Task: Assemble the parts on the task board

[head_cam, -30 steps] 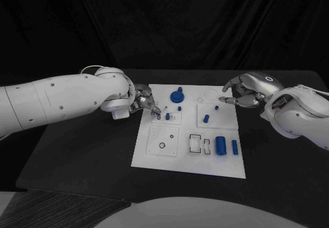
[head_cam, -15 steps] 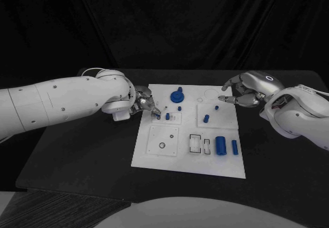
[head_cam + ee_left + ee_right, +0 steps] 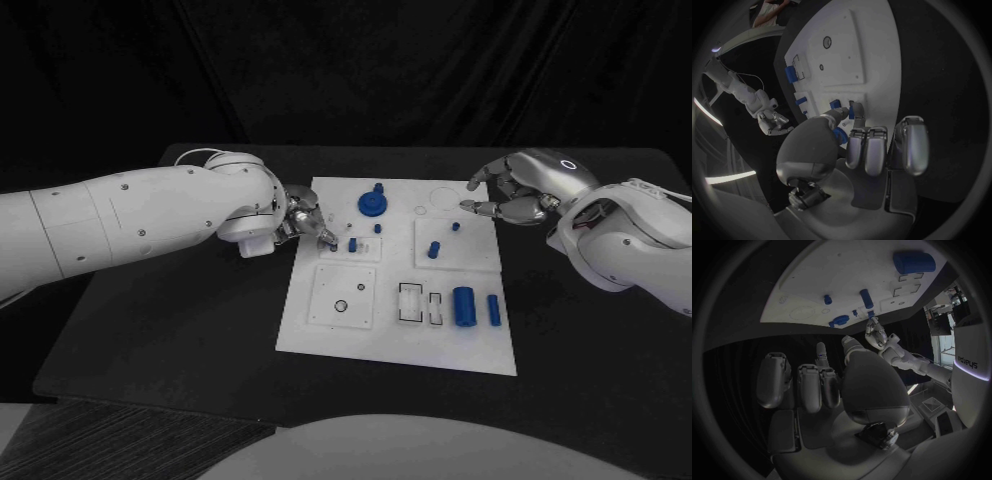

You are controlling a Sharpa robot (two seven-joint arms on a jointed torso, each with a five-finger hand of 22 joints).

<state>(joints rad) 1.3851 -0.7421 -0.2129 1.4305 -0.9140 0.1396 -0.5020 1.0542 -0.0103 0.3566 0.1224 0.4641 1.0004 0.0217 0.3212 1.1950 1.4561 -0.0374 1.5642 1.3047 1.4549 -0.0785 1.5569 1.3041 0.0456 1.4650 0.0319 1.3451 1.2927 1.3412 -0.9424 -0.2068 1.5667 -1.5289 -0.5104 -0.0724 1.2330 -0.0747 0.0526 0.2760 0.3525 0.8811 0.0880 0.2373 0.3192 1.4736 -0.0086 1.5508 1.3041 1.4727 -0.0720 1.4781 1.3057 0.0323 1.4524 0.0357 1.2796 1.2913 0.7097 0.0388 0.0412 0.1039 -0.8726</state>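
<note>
Two robot hands (image 3: 307,219) (image 3: 508,196) (board-side)

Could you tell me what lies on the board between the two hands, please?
In the head view, a round blue knobbed part stands between left hand and right hand.

- The black table (image 3: 173,330) carried it all, a dark, matte top running wide on both sides.
- The white task board (image 3: 329,330) lay flat in the middle of the table, roughly square, tilted a little off the table's edges.
- Bare black tabletop showed all around the board, left, right and at the near edge.
</note>
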